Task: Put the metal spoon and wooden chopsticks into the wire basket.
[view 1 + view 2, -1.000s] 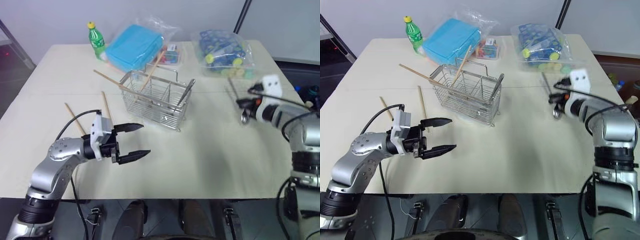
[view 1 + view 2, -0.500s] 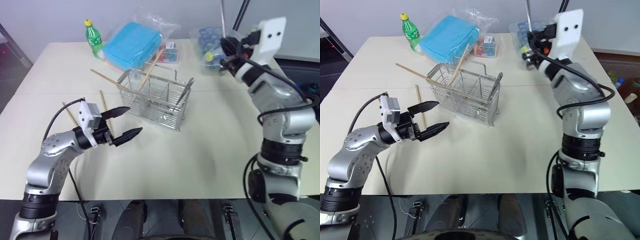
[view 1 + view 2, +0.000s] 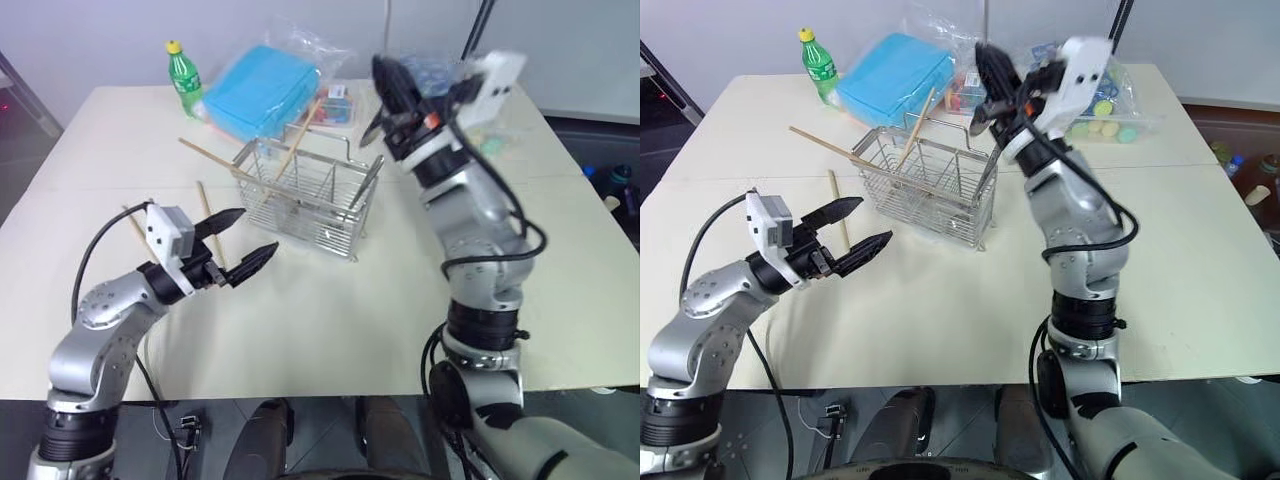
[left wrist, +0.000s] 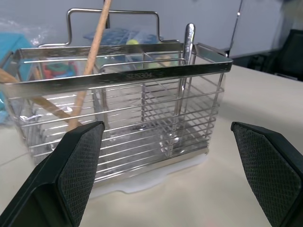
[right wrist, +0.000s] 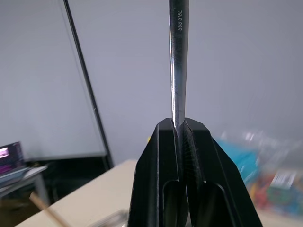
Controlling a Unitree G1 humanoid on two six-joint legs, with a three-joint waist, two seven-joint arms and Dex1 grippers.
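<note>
The wire basket (image 3: 305,195) stands mid-table. A metal spoon (image 4: 189,52) leans in its right end, and one wooden chopstick (image 3: 302,135) leans in the left part. Another chopstick (image 3: 212,158) rests across the basket's left rim. Two chopsticks (image 3: 205,203) (image 3: 133,224) lie on the table to its left. My right gripper (image 3: 383,80) is raised beyond the basket's right end, shut on a second metal spoon (image 5: 178,56) whose handle points straight up. My left gripper (image 3: 256,231) hovers open in front of the basket, holding nothing.
A green bottle (image 3: 186,76), a bagged blue box (image 3: 262,95) and a bag of colourful items (image 3: 445,78) stand along the table's far side. A small colourful packet (image 3: 340,104) lies behind the basket. Bare tabletop (image 3: 340,310) lies in front.
My right arm has swung up and to the left from the table's right side, carrying the spoon to a spot beyond the basket. My left gripper turned towards the basket and stayed open.
</note>
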